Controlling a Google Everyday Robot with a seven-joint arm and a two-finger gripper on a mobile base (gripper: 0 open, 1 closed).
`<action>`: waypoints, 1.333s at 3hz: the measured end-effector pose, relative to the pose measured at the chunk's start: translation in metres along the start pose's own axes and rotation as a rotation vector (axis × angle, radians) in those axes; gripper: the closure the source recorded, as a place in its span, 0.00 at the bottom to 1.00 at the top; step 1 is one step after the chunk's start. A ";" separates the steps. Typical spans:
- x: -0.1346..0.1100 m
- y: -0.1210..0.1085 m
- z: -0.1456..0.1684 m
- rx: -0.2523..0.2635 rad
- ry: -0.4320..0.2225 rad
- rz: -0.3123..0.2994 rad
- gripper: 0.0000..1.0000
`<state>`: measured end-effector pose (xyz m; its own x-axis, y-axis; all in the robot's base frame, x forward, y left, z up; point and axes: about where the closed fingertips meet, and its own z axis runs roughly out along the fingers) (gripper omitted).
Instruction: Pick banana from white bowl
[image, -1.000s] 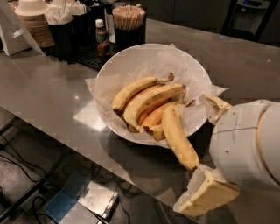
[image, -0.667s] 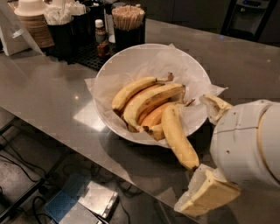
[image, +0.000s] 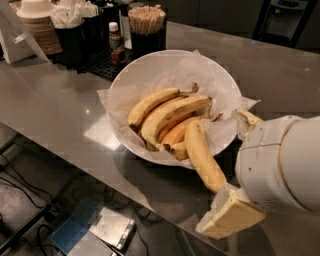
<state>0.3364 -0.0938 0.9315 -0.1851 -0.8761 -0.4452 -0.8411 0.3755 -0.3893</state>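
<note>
The white bowl (image: 150, 75), lined with crinkled white paper, stands on the grey counter. The banana (image: 202, 155) is long and bright yellow. It lies tilted across the bowl's near right rim, with its upper end by the other fruit and its lower end at my gripper (image: 225, 197). The gripper is at the lower right, just outside the bowl, and is open around the banana's lower end. A cream finger (image: 232, 215) covers that tip. Two yellow bananas (image: 170, 112), an orange-tinted one (image: 175, 134) and a short stubby one lie in the bowl.
Black holders with wooden stir sticks (image: 146, 20), a small sauce bottle (image: 116, 42) and stacked paper cups (image: 37, 22) stand behind the bowl at the back left. The counter's front edge (image: 100, 172) runs diagonally, with floor and cables below it.
</note>
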 end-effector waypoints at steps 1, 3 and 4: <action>0.020 -0.009 0.032 0.040 0.095 0.074 0.00; 0.031 -0.013 0.052 0.045 0.140 0.129 0.18; 0.031 -0.013 0.052 0.045 0.140 0.129 0.41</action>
<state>0.3675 -0.1103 0.8809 -0.3614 -0.8523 -0.3780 -0.7830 0.4976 -0.3733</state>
